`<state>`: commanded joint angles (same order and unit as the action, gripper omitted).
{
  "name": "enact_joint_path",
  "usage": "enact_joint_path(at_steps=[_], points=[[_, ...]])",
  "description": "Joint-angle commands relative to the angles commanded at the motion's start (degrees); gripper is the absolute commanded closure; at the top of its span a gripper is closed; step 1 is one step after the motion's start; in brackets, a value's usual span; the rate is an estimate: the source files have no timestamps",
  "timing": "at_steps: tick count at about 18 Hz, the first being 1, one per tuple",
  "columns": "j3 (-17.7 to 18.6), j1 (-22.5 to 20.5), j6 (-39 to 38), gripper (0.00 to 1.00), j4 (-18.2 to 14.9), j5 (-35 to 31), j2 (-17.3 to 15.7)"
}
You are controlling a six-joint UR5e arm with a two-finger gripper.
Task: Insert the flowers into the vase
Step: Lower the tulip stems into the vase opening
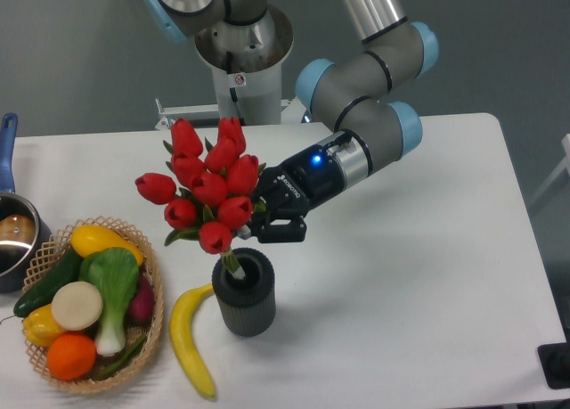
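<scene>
The flowers [207, 186], a bunch of red tulip buds with green leaves, lean up and to the left over the vase [243, 294]. Their stem ends sit inside the round top hole of this dark grey ribbed cylinder, which stands on the white table [401, 275]. My gripper [260, 228] reaches in from the right, just above the vase's rim, and is shut on the flowers at the stems below the buds. The buds hide part of the fingers.
A yellow banana [189, 338] lies just left of the vase. Further left stands a woven basket [151, 315] of vegetables and fruit. A pot [13, 240] with a blue handle is at the left edge. The robot base [240, 44] rises behind.
</scene>
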<state>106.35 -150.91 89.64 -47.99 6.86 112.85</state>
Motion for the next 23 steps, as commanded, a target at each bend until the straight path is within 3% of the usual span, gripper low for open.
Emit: enact_joint_path(at_steps=[13, 23], points=[[0.8, -1.6, 4.9, 0.72, 0.0, -0.5, 5.4], [2.1, -2.4, 6.6, 0.72, 0.2, -1.5, 6.5]])
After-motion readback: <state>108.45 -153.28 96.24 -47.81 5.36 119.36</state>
